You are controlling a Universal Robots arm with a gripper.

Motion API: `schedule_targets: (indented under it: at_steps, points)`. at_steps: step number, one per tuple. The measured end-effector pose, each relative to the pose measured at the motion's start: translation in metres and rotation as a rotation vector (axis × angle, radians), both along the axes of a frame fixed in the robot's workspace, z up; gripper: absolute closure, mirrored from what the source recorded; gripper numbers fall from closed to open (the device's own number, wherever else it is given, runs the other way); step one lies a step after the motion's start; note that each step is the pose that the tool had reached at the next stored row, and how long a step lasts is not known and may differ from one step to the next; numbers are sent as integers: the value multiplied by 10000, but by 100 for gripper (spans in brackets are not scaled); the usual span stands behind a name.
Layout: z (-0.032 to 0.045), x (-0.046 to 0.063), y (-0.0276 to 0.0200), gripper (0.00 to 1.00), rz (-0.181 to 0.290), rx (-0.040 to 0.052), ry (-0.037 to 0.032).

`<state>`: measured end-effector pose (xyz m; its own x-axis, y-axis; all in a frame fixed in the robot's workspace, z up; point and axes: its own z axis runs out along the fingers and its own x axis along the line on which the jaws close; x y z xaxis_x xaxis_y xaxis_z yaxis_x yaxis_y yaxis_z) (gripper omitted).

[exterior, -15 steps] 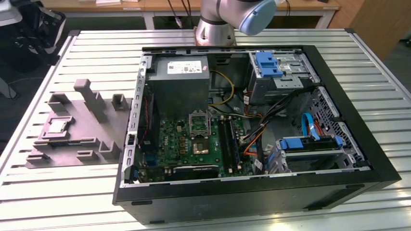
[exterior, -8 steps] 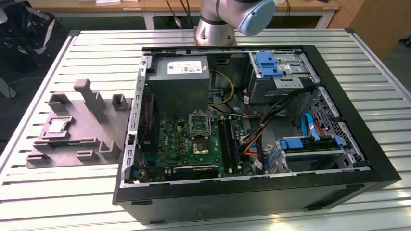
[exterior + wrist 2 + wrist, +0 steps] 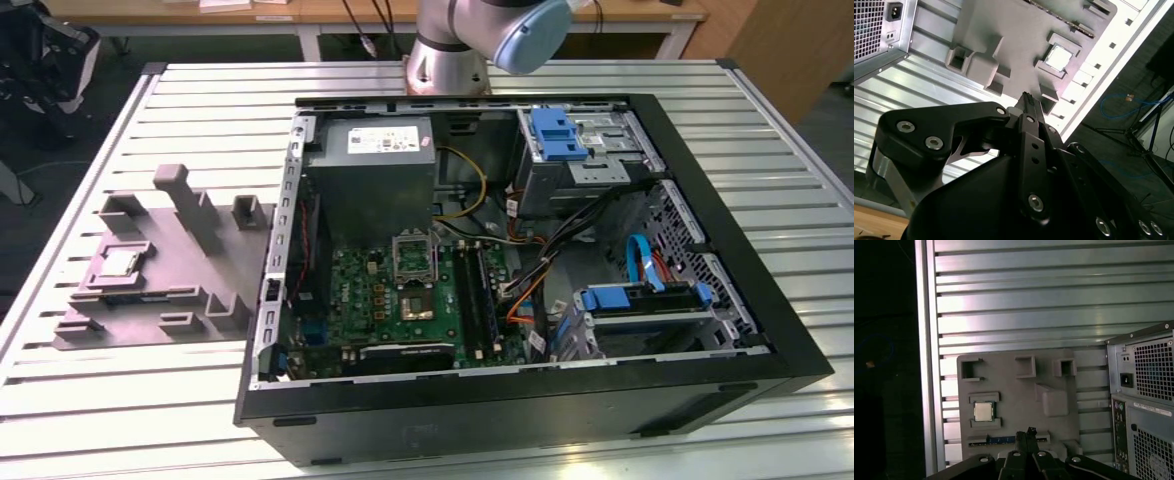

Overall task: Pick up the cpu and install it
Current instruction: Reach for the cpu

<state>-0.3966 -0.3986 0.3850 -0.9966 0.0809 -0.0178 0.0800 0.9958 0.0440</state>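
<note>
The gripper (image 3: pixel 1029 432), jaws closed together on nothing, hangs above the grey fixture (image 3: pixel 1014 400), where the cpu (image 3: pixel 983 412) lies flat in a square recess. Beyond, in the exterior view, the open computer case (image 3: pixel 534 410) stands beside the fixture on the slatted aluminium table (image 3: pixel 200 100).

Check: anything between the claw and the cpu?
Nothing visible. In the first wrist view the cpu lies uncovered in its recess on the grey tray, and the claw hangs apart from it with open space between.
</note>
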Motion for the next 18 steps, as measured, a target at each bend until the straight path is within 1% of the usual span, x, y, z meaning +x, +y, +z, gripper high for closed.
schedule_targets:
  at_steps: [3,6,11,18]
  points:
    - [-1,-15,2,89,-3,0,-1]
    - [-3,-80,15,89,-2,1,-1]
    - [-6,-268,47,89,-1,0,0]
    - [-9,-491,61,89,-1,0,0]
